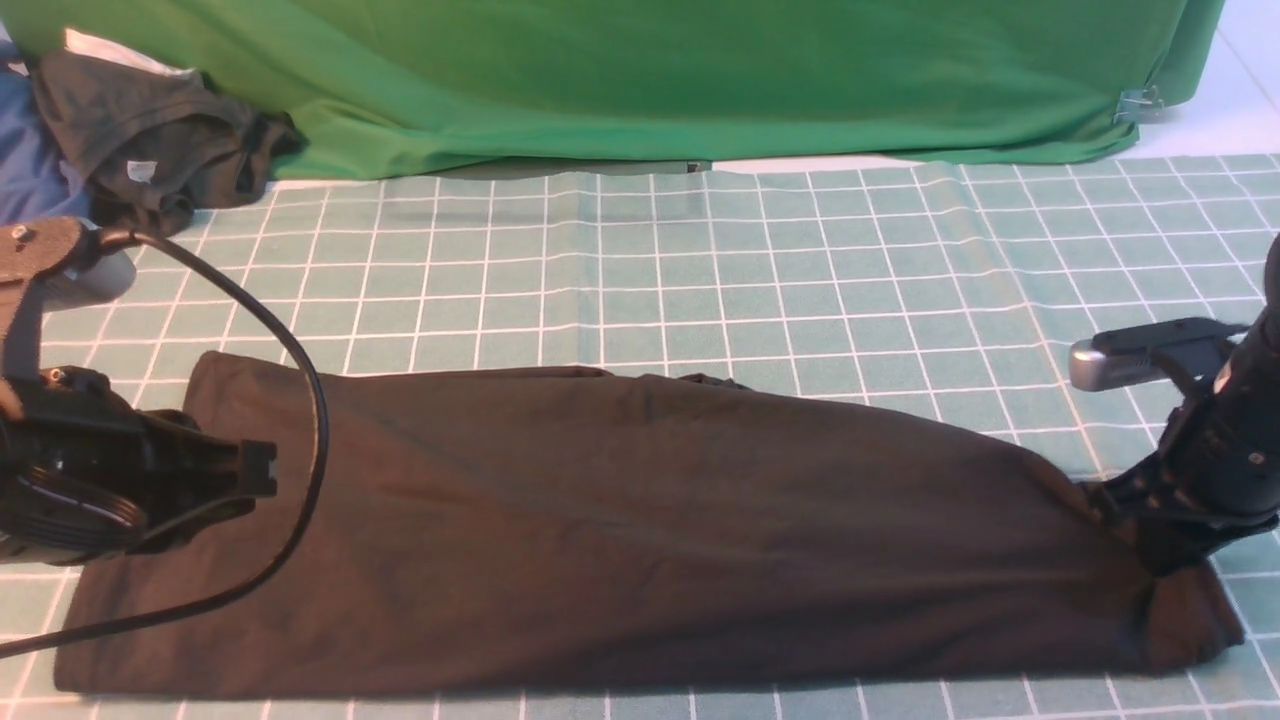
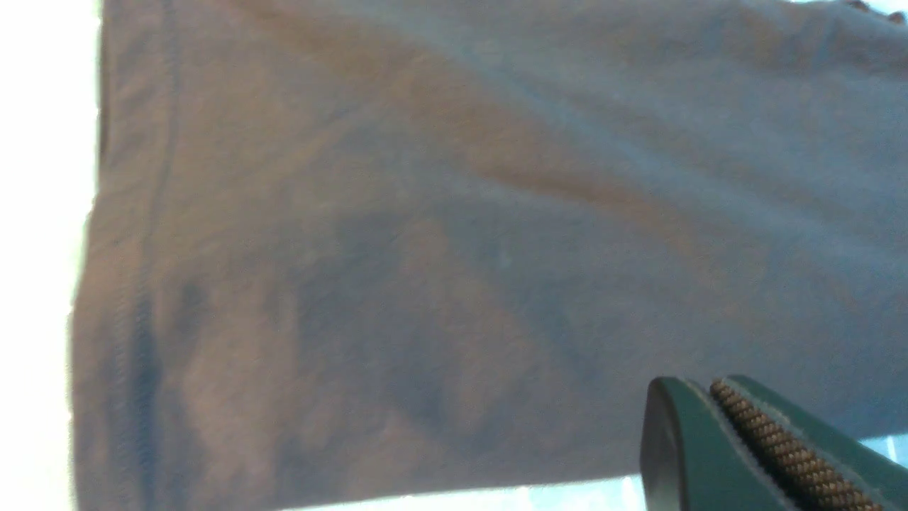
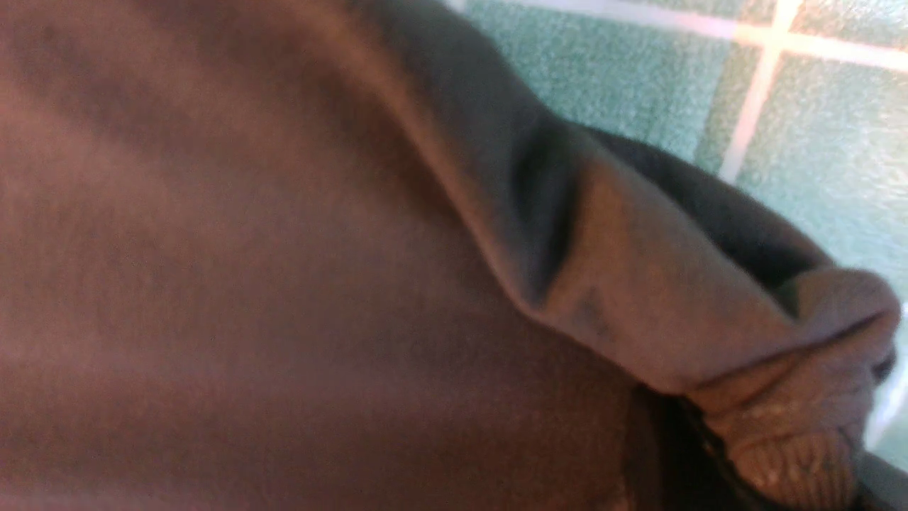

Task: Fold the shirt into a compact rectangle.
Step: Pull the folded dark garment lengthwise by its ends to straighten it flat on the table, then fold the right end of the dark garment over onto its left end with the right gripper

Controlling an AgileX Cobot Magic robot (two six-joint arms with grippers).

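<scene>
Here, 1 black shirt on 1 gridded mat, left tool together, right tool clamped on shirt.

The front view looks forward and down over the whole shirt; each wrist view (very near) faces cloth at one end of that shirt

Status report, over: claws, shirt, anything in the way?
Left claw shut, empty, above shirt, left end. Right claw pinching its right end, cloth bunched. Shirt lies as long strip on mat. Left arm's cable loops over it.
</scene>
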